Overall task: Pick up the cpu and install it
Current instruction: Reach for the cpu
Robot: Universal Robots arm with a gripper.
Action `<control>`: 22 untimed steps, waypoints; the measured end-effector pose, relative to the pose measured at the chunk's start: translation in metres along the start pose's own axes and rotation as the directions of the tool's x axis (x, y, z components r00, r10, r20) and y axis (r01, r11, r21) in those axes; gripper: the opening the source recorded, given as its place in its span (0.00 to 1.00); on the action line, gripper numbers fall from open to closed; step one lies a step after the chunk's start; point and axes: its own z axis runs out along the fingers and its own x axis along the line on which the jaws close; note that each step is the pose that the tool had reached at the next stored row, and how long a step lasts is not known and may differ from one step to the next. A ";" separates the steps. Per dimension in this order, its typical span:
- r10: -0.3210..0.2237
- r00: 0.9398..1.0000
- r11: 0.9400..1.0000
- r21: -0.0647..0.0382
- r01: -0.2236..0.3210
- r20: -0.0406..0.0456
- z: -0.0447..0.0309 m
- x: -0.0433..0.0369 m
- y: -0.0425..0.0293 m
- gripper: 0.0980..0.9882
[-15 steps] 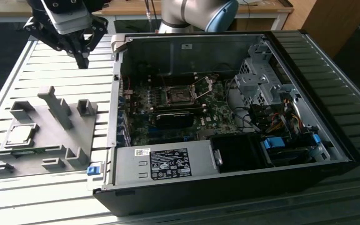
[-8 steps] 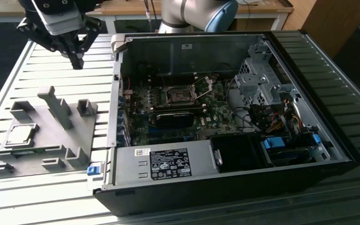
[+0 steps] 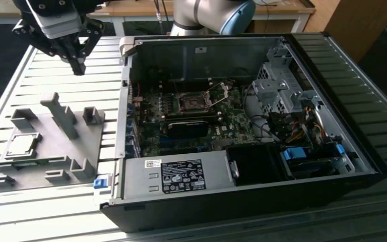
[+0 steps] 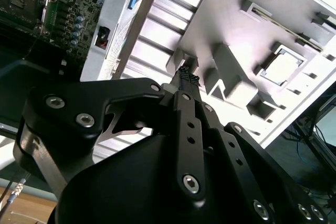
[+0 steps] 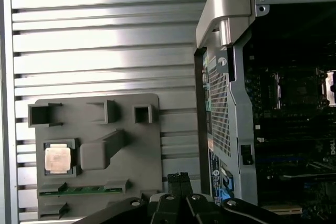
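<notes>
Plainly the gripper (image 5: 180, 178) has its fingers pressed together on nothing. The cpu (image 5: 58, 159) lies well apart from the fingertips, flat in a recess of the grey fixture plate (image 5: 142, 150). It looks light, thin, stiff and probably delicate, so I judge its opposite edges the safest hold.

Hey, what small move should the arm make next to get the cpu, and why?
Probably shift the gripper across until it is over the cpu. The gripper hangs shut and empty above the table, well apart from the cpu, which lies in a pocket of the grey fixture.
</notes>
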 end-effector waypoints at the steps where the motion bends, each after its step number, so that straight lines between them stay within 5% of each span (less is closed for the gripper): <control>1: 0.000 1.000 1.000 0.000 0.000 0.000 0.0001 0.0008 -0.0001 0.01; 22: 0.000 1.000 1.000 0.000 0.000 0.000 0.0013 0.0179 -0.0014 0.01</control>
